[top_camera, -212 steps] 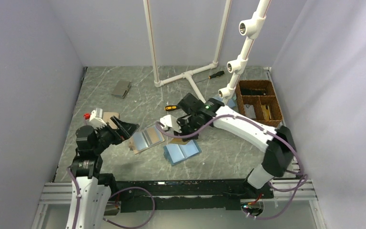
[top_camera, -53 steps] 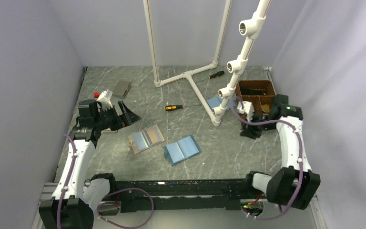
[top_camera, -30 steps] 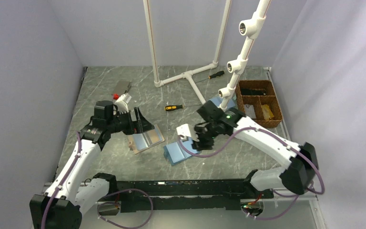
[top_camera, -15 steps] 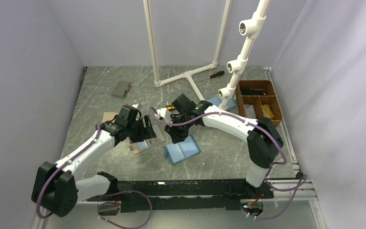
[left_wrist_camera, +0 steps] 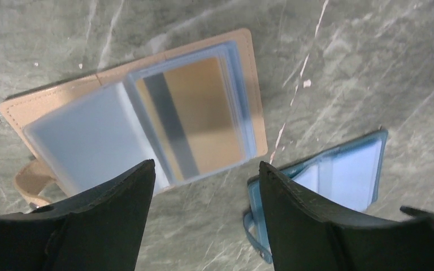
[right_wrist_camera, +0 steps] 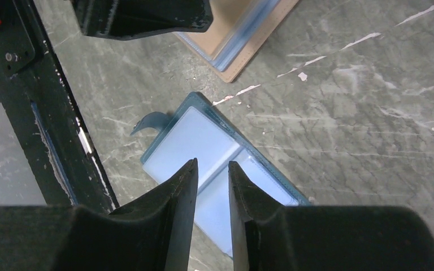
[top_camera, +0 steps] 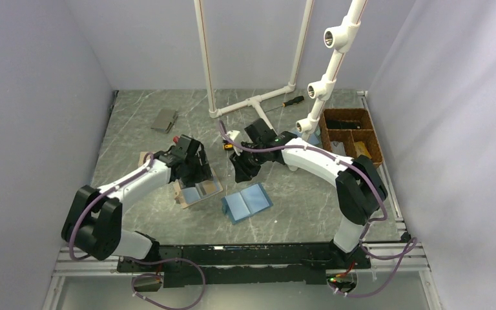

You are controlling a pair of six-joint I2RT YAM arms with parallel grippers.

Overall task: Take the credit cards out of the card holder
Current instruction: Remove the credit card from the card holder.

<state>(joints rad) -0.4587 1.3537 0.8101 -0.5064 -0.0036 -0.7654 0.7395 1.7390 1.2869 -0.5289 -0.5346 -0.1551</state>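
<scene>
The card holder [top_camera: 198,190] lies open on the table, tan outside with blue-grey sleeves [left_wrist_camera: 85,135]. A tan credit card [left_wrist_camera: 203,121] with a dark stripe sits in its right sleeve. My left gripper [left_wrist_camera: 206,169] hovers over the holder's near edge, open and holding nothing; in the top view the left gripper [top_camera: 190,163] covers the holder's far part. My right gripper [right_wrist_camera: 212,164] hangs above the light-blue bifold [right_wrist_camera: 203,141], jaws a narrow gap apart with nothing between them. In the top view the right gripper [top_camera: 241,170] is just right of the holder.
The light-blue bifold [top_camera: 247,201] lies open right of the holder. A grey folded wallet [top_camera: 165,120] is at the back left. White pipe frame [top_camera: 258,103], two screwdrivers [top_camera: 290,101] and a brown divided basket [top_camera: 352,135] stand behind and to the right.
Both arms swung in toward the middle. My left gripper came over the card holder, its jaws narrowing a little. My right gripper passed over the blue bifold and its jaws opened a little.
</scene>
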